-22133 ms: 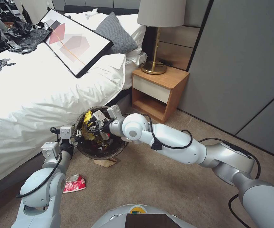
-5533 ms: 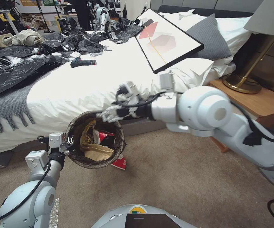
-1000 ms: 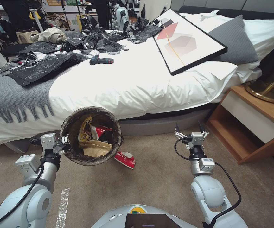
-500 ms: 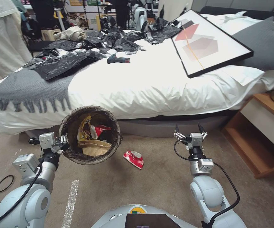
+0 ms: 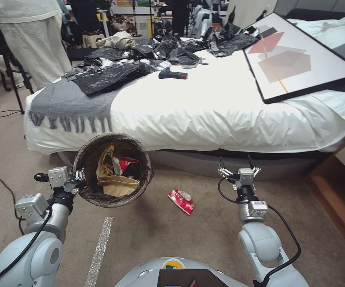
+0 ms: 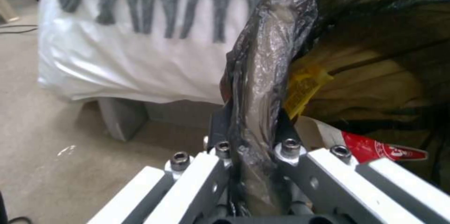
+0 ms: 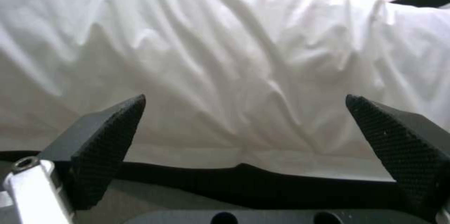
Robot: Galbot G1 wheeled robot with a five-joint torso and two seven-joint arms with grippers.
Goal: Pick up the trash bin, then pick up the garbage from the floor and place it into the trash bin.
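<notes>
The trash bin hangs off the floor at about nine o'clock in the head view, tipped so its mouth faces the robot, probably so that litter can be dropped in from the front. Its dark bag is folded over the rim, and inside lie a yellow wrapper, a red-and-white wrapper and a brown paper bag. The left gripper is clamped on the rim at the bin's eight o'clock edge; the left wrist view shows the bagged rim pinched between its fingers.

On the carpet just past the bin, toward four o'clock, lies a red wrapper, apparently the next piece. The right gripper hovers beyond it with jaws spread wide, empty, facing the bed.
</notes>
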